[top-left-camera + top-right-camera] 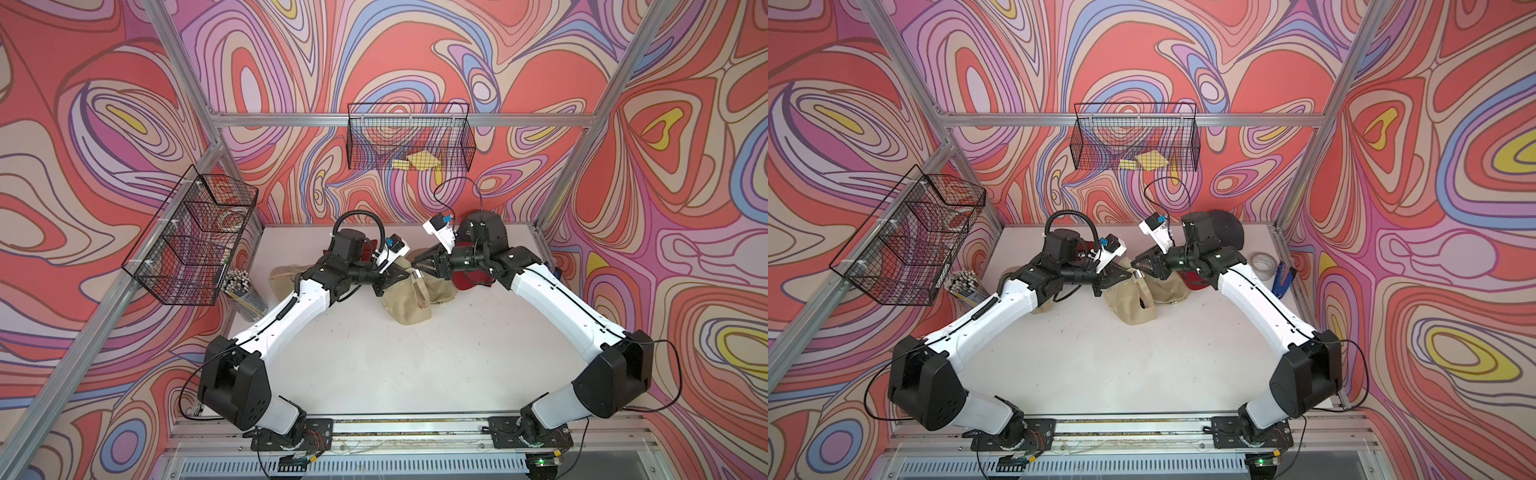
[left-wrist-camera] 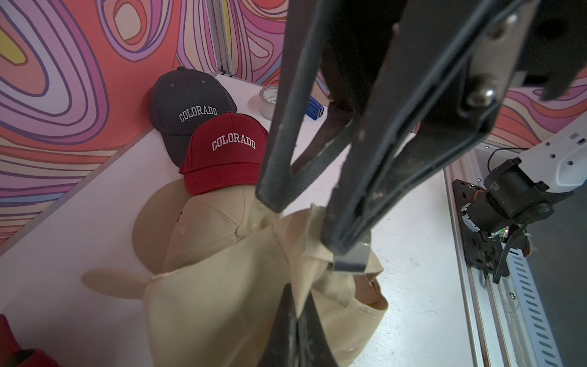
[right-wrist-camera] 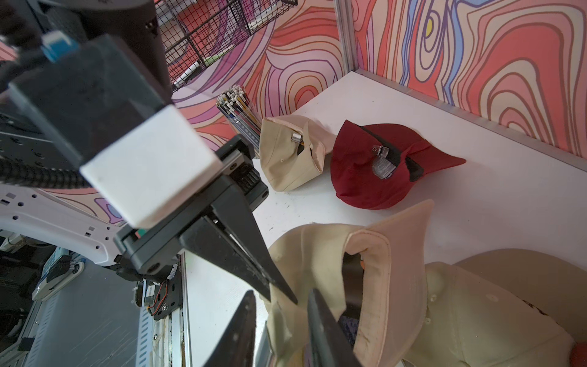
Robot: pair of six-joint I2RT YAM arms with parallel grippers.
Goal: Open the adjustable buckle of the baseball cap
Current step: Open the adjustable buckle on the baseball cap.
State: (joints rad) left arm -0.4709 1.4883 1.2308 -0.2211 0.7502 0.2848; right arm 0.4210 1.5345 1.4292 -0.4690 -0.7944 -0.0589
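Above the middle of the white tabletop (image 1: 374, 365), your left tool (image 3: 287, 297) pinches the beige cap (image 1: 409, 301) by its rear edge to steady it, so the right tool (image 2: 308, 225), jaws narrowly apart, can work the metal buckle (image 2: 351, 262)

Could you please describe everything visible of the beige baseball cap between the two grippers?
The beige fabric baseball cap hangs crumpled above the white table, rear opening upward, its pale sweatband showing. Its strap carries a silver metal buckle. The left gripper is shut on its rear edge; the right gripper, jaws apart, straddles the strap by the buckle. It touches a second beige cap beside it.
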